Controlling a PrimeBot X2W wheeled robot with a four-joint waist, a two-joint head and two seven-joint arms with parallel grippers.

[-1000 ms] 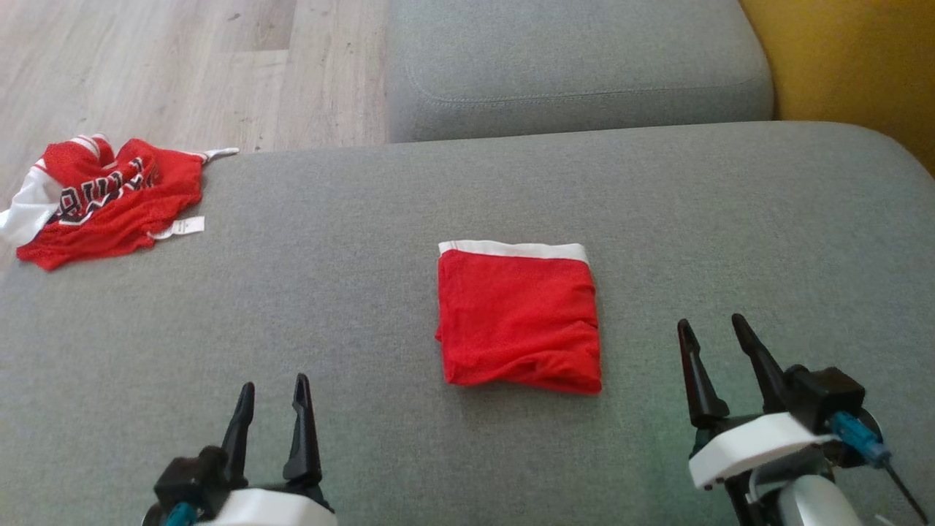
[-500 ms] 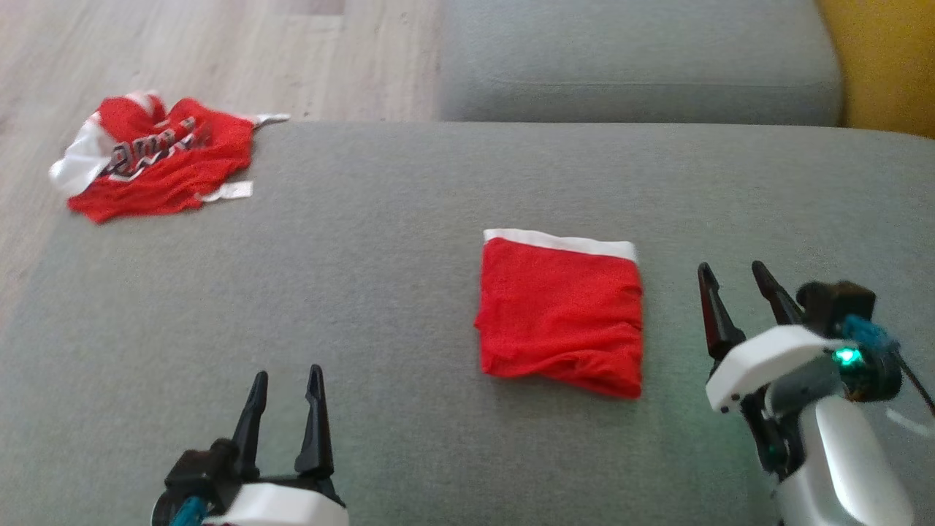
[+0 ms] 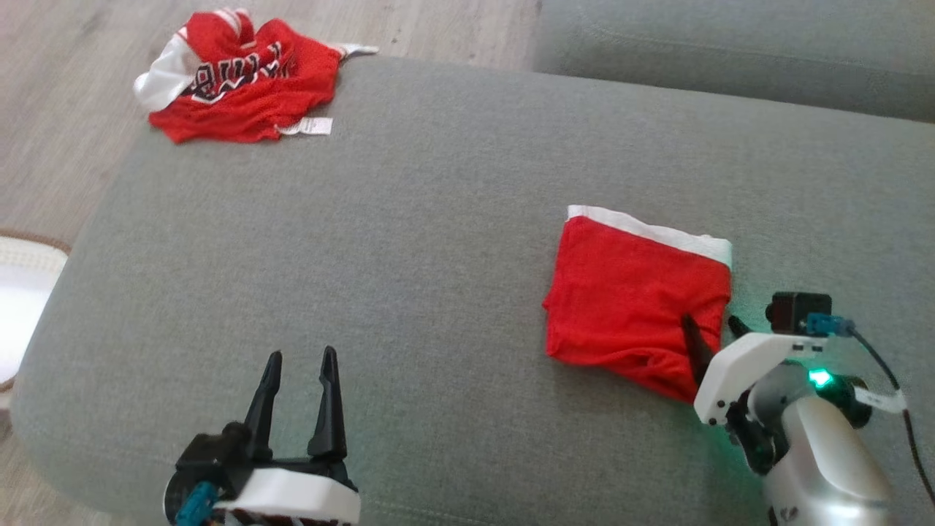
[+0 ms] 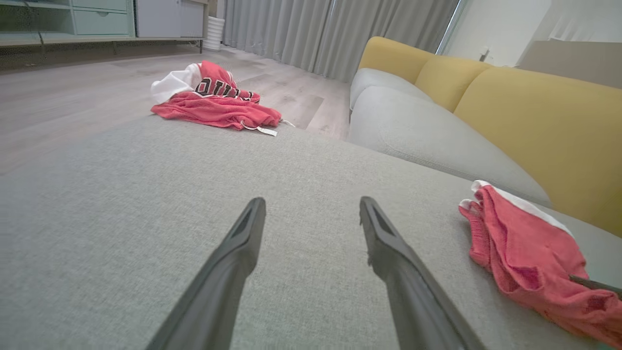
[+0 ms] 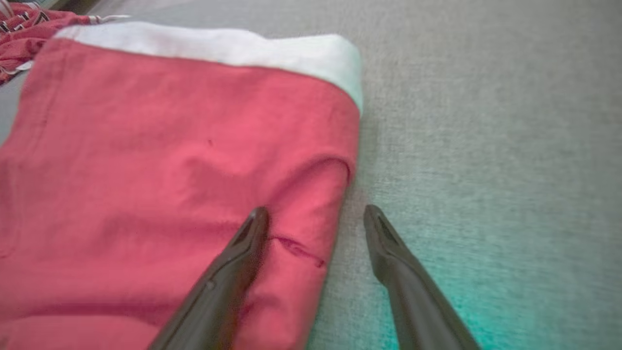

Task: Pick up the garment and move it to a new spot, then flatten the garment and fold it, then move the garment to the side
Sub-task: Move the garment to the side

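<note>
The garment (image 3: 635,299) is a folded red square with a white waistband along its far edge, lying flat on the grey sofa cushion (image 3: 438,219). My right gripper (image 3: 710,321) is open and straddles its near right edge: in the right wrist view (image 5: 316,211) one finger lies over the red fabric (image 5: 170,146) and the other over bare cushion. My left gripper (image 3: 302,354) stands open above the cushion's front left, far from the garment, with nothing between its fingers (image 4: 312,200). The garment (image 4: 525,243) also shows at the right of the left wrist view.
A crumpled red and white jersey (image 3: 241,80) lies on the cushion's far left corner, by the wooden floor (image 3: 58,109). A second grey cushion (image 3: 730,51) sits behind. Yellow backrests (image 4: 534,121) line the sofa. A white round object (image 3: 14,292) sits on the floor at left.
The head camera has turned, shifting the whole picture. My right gripper has moved forward and left onto the garment's right edge. The left gripper has hardly moved.
</note>
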